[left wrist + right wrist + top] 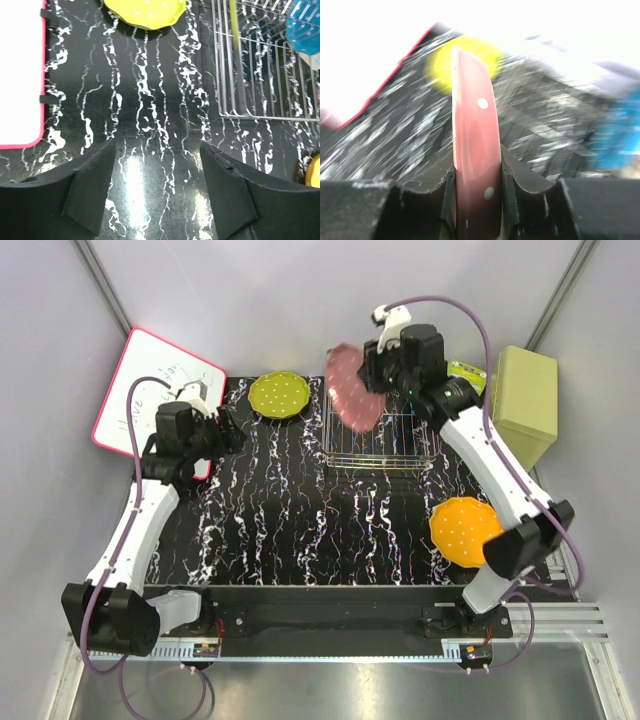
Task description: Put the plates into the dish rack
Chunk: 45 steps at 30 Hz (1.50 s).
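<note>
The right fingers (512, 186) clamp the pink plate (472, 125) by its rim, holding it on edge in the air over the left end of the dish rack (382, 462), which stands toward the far side of the marbled black tabletop (300, 530). A blue plate (305, 30) shows among the rack's wires. The lime green plate (279, 395) lies flat just left of the rack, and the orange plate (465, 530) lies near the tabletop's right edge. The left fingers (100, 165) hang spread wide and empty above the tabletop, beside a pink-framed whiteboard (150, 400). An olive-green box (525, 400) stands right of the rack.
</note>
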Motion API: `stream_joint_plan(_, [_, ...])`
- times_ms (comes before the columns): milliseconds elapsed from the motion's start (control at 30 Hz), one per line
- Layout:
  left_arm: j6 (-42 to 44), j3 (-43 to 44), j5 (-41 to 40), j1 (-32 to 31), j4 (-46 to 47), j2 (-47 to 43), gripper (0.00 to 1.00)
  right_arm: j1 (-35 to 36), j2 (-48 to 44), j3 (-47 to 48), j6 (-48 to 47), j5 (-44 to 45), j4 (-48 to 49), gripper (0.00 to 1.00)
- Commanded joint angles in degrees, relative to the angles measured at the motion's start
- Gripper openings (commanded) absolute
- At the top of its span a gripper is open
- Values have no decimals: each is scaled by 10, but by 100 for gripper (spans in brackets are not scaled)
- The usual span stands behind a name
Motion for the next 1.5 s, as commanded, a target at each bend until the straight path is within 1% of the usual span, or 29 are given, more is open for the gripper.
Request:
stream_joint_plan(0, [18, 9, -58, 1, 16, -15, 77, -42, 57, 68, -30, 234, 176, 0])
stream_joint_plan(33, [21, 4, -63, 1, 17, -18, 78, -51, 70, 77, -32, 257, 207, 0])
stream_joint_plan(67, [26, 0, -66, 1, 21, -23, 78, -57, 98, 106, -33, 276, 210, 0])
stream_joint_plan(133, [28, -13, -65, 1, 28, -28, 78, -75, 130, 140, -33, 280, 212, 0])
stream_joint_plan(167, [28, -19, -61, 1, 33, -33, 78, -78, 163, 178, -34, 292, 212, 0])
stream_joint_plan(233, [25, -32, -52, 1, 38, -35, 78, -86, 196, 220, -44, 300, 211, 0])
stream_joint_plan(267, [25, -38, -47, 1, 42, -35, 78, -92, 230, 261, -47, 306, 210, 0])
stream_joint_plan(367, [21, -50, -39, 1, 47, -33, 78, -97, 288, 342, -68, 325, 201, 0])
stream_joint_plan(467, [23, -56, -36, 1, 47, -33, 79, -97, 319, 374, -94, 344, 198, 0])
stream_joint_plan(533, [25, -57, -35, 2, 48, -33, 79, -96, 320, 367, -103, 355, 196, 0])
stream_joint_plan(700, [19, -59, -27, 3, 54, -25, 79, -96, 298, 302, -134, 386, 196, 0])
stream_joint_plan(833, [9, -63, -16, 3, 68, -12, 79, -97, 287, 278, -163, 382, 202, 0])
stream_joint_plan(1033, [-1, -61, -8, 5, 75, -4, 79, -97, 299, 270, -204, 417, 190, 0])
stream_joint_plan(1200, [-2, -72, -6, 5, 79, -10, 79, -97, 308, 274, -208, 420, 191, 0])
stream_joint_plan(1333, [-4, -79, -2, 6, 82, -11, 80, -97, 320, 280, -231, 424, 202, 0])
stream_joint_plan(1467, [-5, -81, -1, 7, 84, -11, 80, -97, 334, 267, -278, 438, 221, 0])
